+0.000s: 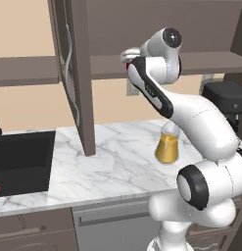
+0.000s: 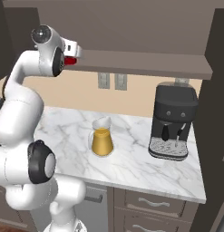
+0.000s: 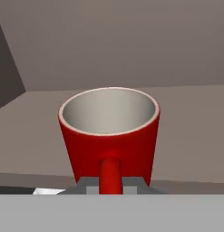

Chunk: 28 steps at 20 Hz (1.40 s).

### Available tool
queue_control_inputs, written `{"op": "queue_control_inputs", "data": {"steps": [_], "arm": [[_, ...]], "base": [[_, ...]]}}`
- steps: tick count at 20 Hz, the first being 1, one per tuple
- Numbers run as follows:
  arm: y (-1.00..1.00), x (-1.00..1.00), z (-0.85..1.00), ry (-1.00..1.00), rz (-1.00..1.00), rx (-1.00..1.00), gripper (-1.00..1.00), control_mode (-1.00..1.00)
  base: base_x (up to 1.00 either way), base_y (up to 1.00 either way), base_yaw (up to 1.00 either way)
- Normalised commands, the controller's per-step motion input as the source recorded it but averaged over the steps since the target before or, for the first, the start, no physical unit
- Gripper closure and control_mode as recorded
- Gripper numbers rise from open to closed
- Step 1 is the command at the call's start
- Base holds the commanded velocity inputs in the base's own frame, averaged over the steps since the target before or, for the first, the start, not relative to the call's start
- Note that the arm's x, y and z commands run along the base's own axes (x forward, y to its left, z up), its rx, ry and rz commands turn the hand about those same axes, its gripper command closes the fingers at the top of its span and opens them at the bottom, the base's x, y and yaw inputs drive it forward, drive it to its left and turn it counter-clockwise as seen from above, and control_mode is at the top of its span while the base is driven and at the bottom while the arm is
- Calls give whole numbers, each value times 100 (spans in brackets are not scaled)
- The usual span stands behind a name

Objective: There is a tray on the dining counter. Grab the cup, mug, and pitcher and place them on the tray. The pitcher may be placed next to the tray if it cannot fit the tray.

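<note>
**Mug pinched by its handle, up in the cabinet**

At the hand view's bottom centre, the gripper (image 3: 110,185) is clenched on the small red cylindrical mug's (image 3: 109,136) handle. Rigid, light, probably glossy: it may swing. Beyond, brown cabinet interior (image 3: 131,41).

The mug (image 3: 109,136) is bright red with a pale grey-white inside, the pitcher (image 2: 102,139) amber-yellow below a clear whitish top, the worktop (image 2: 131,154) white marble veined grey, the coffee machine (image 2: 173,120) black, the sink (image 1: 22,162) black
</note>
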Motion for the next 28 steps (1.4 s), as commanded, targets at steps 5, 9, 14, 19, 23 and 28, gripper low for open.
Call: {"op": "queue_control_inputs", "data": {"steps": [5,9,14,19,23,28], "arm": [[-31,-92,0,0,0,-1,100,-100],[-20,-99,0,0,0,0,100,-100],[-16,-86,0,2,-1,-1,100,-100],[-15,-63,0,6,-2,0,100,-100],[-8,-19,0,9,0,0,100,-100],[-1,-5,-2,7,0,0,100,-100]], "base": [[0,0,0],[0,0,0],[0,0,0],[0,0,0],[0,0,0],[0,0,0]]}}
